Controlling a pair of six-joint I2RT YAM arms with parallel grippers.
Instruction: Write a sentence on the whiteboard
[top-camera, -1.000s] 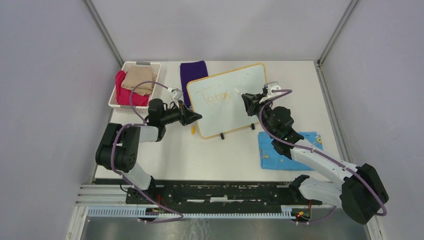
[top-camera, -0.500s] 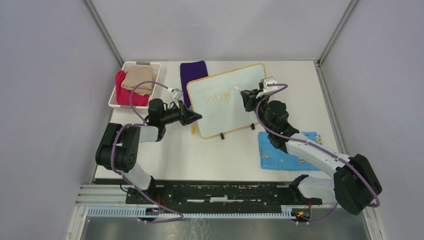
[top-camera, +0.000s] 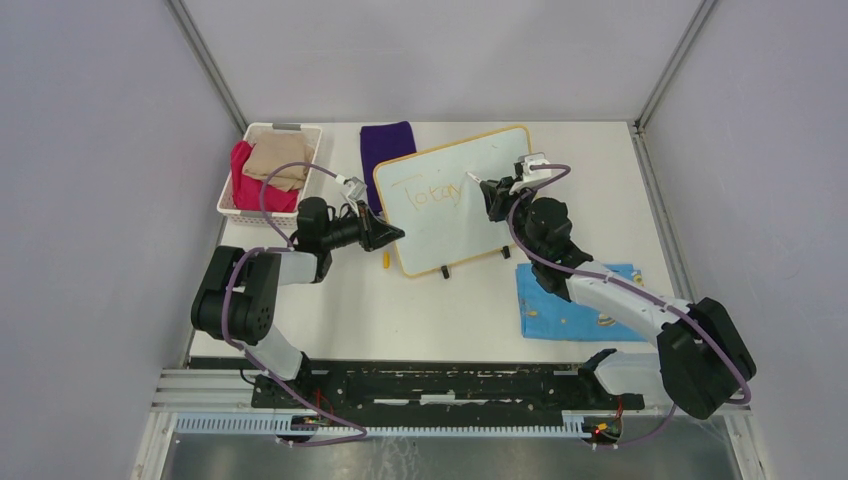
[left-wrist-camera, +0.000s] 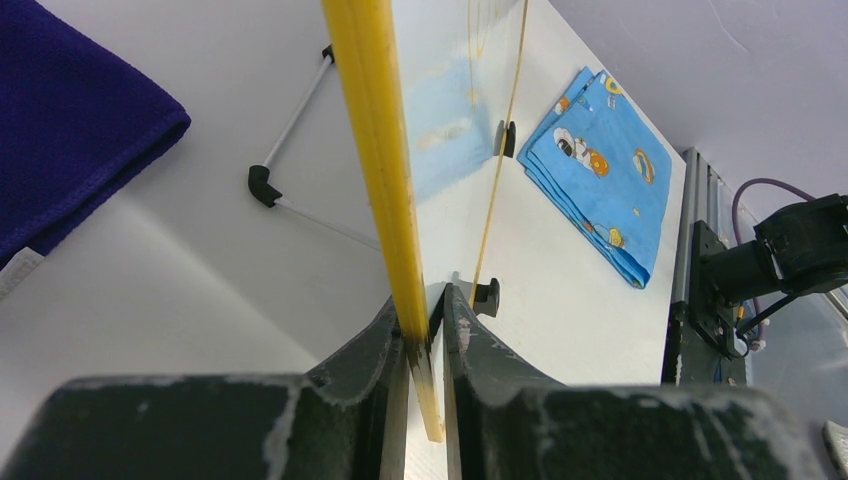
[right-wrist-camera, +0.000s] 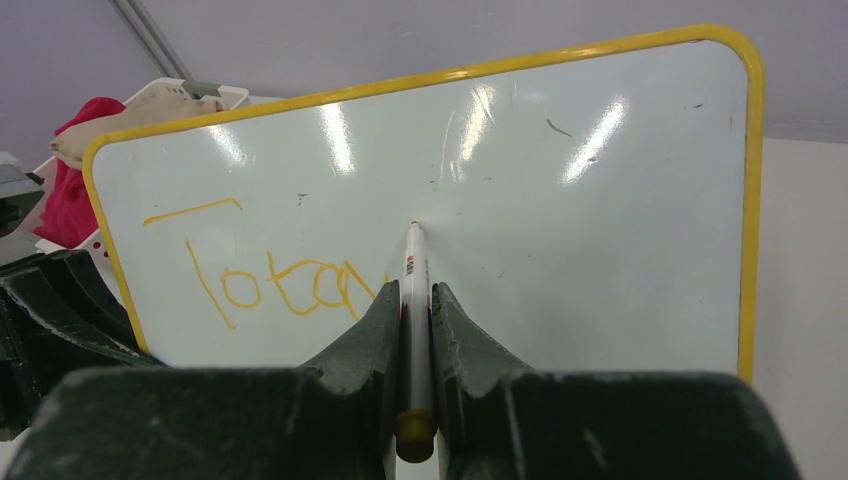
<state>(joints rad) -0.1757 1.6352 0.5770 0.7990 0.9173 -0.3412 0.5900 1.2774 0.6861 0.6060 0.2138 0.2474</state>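
The whiteboard (top-camera: 490, 190) with its yellow frame stands tilted on black clip feet at the table's middle back. Yellow-orange letters reading "Totay" (top-camera: 428, 194) run along its upper left; they also show in the right wrist view (right-wrist-camera: 270, 280). My left gripper (top-camera: 392, 235) is shut on the whiteboard's left frame edge (left-wrist-camera: 385, 180). My right gripper (top-camera: 492, 196) is shut on a white marker (right-wrist-camera: 416, 300) with a yellow end cap. The marker's tip sits at the board surface just right of the last letter. The board also fills the right wrist view (right-wrist-camera: 600, 220).
A white basket (top-camera: 232, 208) with red and tan cloths is at the back left. A purple cloth (top-camera: 385, 142) lies behind the board. A blue cartoon-print cloth (top-camera: 570, 312) lies front right. A small yellow cap (top-camera: 386, 261) lies by the board's left foot.
My right gripper has carried the marker a little way along the board. The left arm has not moved.
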